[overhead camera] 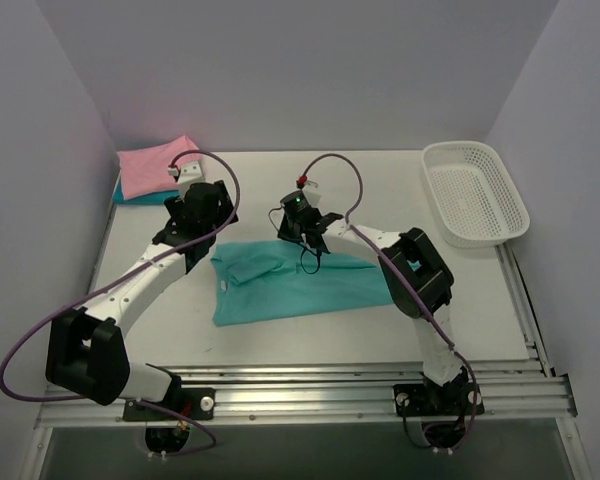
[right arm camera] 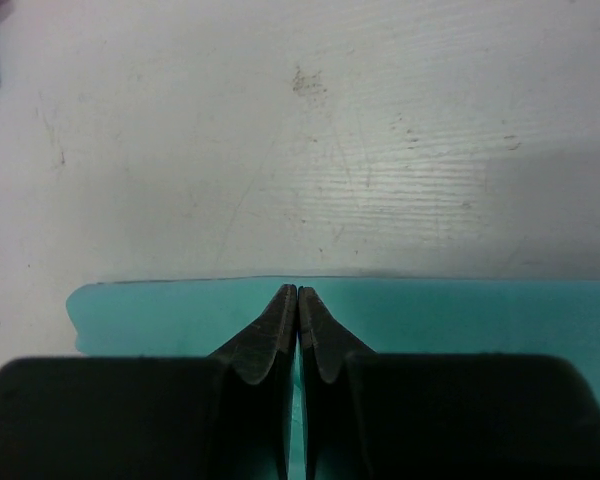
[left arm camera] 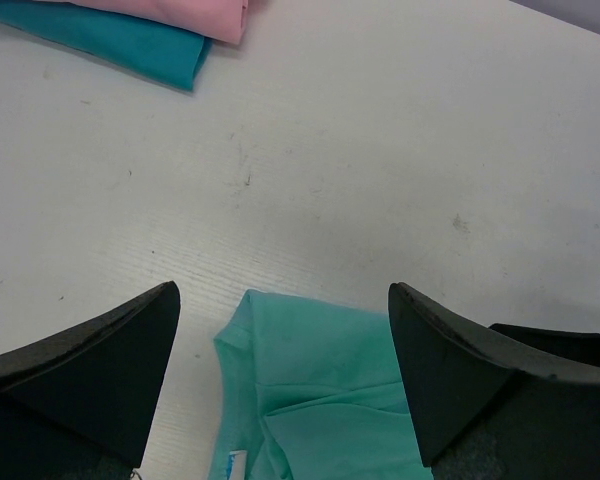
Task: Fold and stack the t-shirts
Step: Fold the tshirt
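- Folding is the step in hand. The teal-green shirt (overhead camera: 300, 285) lies flat across the middle of the table (overhead camera: 310, 345) as a long band running left to right. I'd judge it partly folded and not yet down to stack size.
- Two look finished to me: the pink shirt (overhead camera: 155, 160) sits folded on top of the darker teal-blue shirt (overhead camera: 130, 193) in the far left corner, well apart from the one I'm working.
- My right gripper (right arm camera: 298, 292) has its fingers pressed together, with the tips right at the shirt's far edge.
- My left gripper (left arm camera: 282, 290) is spread wide with nothing between the fingers. It is poised at the shirt's far left corner, and a small white label (left arm camera: 235, 463) peeks out just below.
- Next move, as I judge it: the left stays open and up where it is while the right works the shirt alone.
- After that, the fold goes onto the pink one.
- Hard to tell: whether my right fingers actually have cloth nipped between them or only rest on the edge. The wrist view shows the tips meeting at the hem and no more.
- I also can't tell how high my left fingers stand above the cloth.
- From above, both wrists cover stretches of the far edge, and the left wrist view cuts the shirt off below the label.
- The white mesh basket (overhead camera: 477, 190) stands at the far right, out of this.
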Robot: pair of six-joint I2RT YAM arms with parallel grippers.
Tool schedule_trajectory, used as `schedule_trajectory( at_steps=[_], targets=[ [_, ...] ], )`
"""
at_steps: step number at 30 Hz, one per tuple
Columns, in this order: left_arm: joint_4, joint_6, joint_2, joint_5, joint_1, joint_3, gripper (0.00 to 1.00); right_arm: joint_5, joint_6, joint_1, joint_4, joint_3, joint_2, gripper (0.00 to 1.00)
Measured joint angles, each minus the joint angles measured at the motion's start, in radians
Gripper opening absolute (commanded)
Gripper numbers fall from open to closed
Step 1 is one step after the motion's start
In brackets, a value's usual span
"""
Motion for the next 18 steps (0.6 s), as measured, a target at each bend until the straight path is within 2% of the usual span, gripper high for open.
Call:
schedule_trajectory(
  at_steps=[12, 18],
  targets=[
    [0.026, 0.000, -0.013, 0.032, 0.016, -0.013, 0.94, -0.005, 0.008, 0.049, -0.027, 0.021, 0.058, 0.00],
    [0.033, 0.000, -0.013, 0.040, 0.017, -0.023, 0.94, -0.005, 0.015, 0.069, -0.023, -0.019, 0.057, 0.00]
  ],
)
